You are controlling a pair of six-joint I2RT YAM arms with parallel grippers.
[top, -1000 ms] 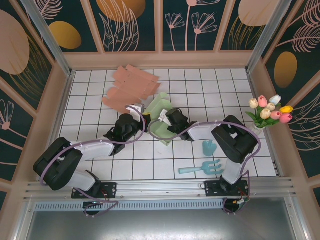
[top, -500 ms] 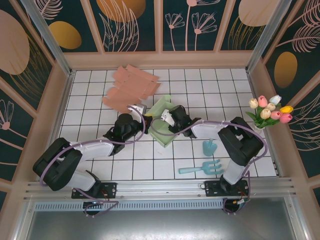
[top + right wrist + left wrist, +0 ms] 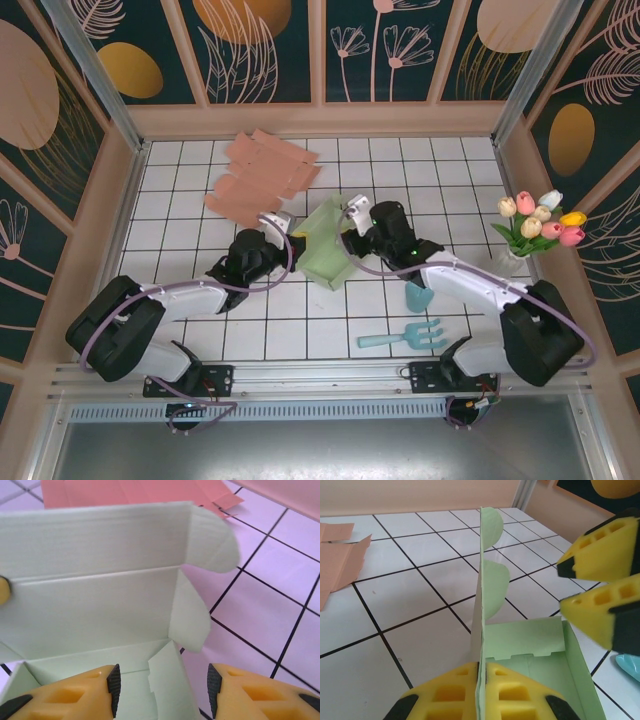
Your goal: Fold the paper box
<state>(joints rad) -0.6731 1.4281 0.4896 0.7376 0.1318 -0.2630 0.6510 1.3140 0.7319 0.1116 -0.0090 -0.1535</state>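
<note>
Green paper box (image 3: 328, 250) is part-folded on the white tiled surface (image 3: 200, 210). Its tray faces up, and one tall panel (image 3: 95, 575) stands upright on the side of the box toward the left arm.

The left gripper (image 3: 481, 696) is at that side of the box. Its yellow fingers (image 3: 445, 700) are pressed together, pinching the tall panel about halfway up. Two rounded flaps (image 3: 492, 525) stick out from the panel's far end, unfolded.

The right gripper (image 3: 161, 692) is at the opposite end of the box, fingers spread. It straddles the short end wall (image 3: 167, 677), with one finger over the tray and the other outside over the tiles. It looks clear of the paper, but I can't be sure from the wrist view that neither pad touches.

Pink cardboard (image 3: 262, 175) lies flat just beyond the box, on its far-left, and doesn't touch it as far as the top view shows. The teal trowel (image 3: 418, 295) and teal hand rake (image 3: 405, 335) are on the near-right of the box, apart from it. The tulips (image 3: 538, 220) are well off to the right of the box.
</note>
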